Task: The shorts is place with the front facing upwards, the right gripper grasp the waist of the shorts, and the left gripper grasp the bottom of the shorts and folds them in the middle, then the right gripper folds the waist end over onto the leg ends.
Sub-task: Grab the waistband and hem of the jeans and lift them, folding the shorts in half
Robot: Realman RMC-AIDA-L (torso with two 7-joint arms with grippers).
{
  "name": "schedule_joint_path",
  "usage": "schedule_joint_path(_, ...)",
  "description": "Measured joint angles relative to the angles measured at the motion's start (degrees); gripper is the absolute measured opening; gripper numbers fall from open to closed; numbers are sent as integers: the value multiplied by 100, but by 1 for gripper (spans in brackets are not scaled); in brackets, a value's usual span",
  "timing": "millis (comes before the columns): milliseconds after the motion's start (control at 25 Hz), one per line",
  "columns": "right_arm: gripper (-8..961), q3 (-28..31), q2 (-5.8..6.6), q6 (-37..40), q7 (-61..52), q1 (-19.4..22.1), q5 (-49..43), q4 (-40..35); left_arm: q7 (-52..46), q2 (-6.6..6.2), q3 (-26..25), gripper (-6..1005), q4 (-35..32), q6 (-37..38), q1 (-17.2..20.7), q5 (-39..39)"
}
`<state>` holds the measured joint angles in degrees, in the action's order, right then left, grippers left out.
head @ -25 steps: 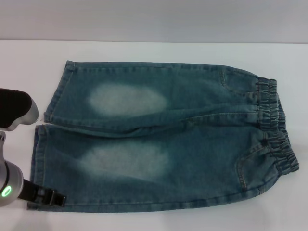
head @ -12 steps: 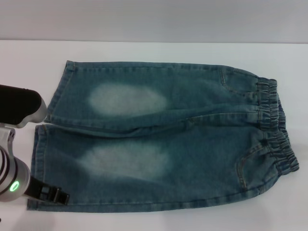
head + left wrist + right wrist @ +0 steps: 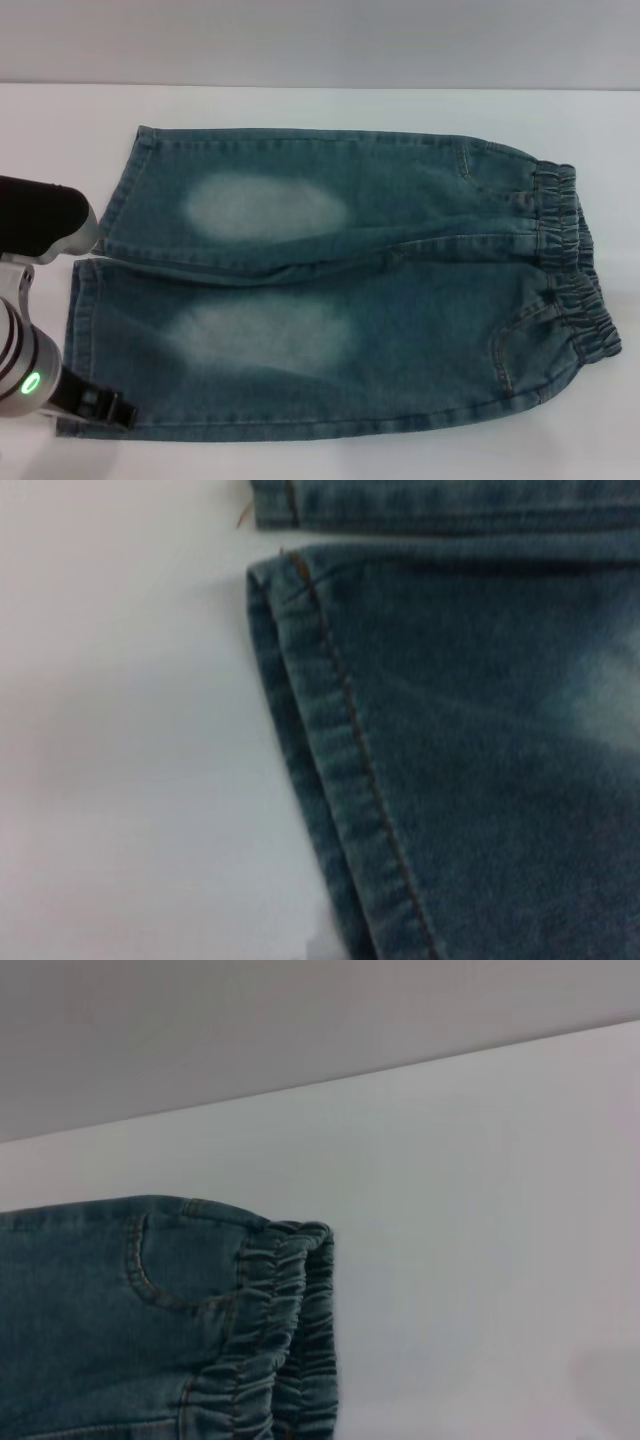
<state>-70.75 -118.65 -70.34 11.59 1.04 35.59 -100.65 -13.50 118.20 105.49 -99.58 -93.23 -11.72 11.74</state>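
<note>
The long blue-green denim shorts (image 3: 340, 290) are lying flat on the white table (image 3: 300, 105), elastic waistband rightward. The black two-fingered left gripper (image 3: 100, 405) is hovering at the near leg hem's corner; whether it is clenched cannot be told.

The light is even and soft, bright on the white table (image 3: 330, 105), with no glare. Only thin, faint shadows lie under the edges of the long blue-green denim shorts (image 3: 400, 300). The head view is fairly sharp. The left wrist view is blurred, the stitched denim hem (image 3: 340, 780) soft. The right wrist view looks slightly hazy.
</note>
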Motion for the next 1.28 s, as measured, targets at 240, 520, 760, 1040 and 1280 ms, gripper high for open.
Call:
schedule_joint_path(240,710,17,0,-9,1,-44,0,14,95,-11,-187,691,262,-170,-140,130)
schedule_joint_path(520,709,57,0,-64,1,-43,0,29,100,-9,-183,460,24,-144,-128,135)
schedule_joint_path(760,709,94,-4,-94,32,-9,0,31,87,0,-173,266,-74,-144,-92,117)
schedule_joint_path(1040,708,98,-9,-89,36,17,1,51,84,1,-140,72,-146,-166,-124,134)
schedule_joint_path(1280,708,39,-37,-69,17,9,226,148,84,1,-136,20,-236,-171,-143,139)
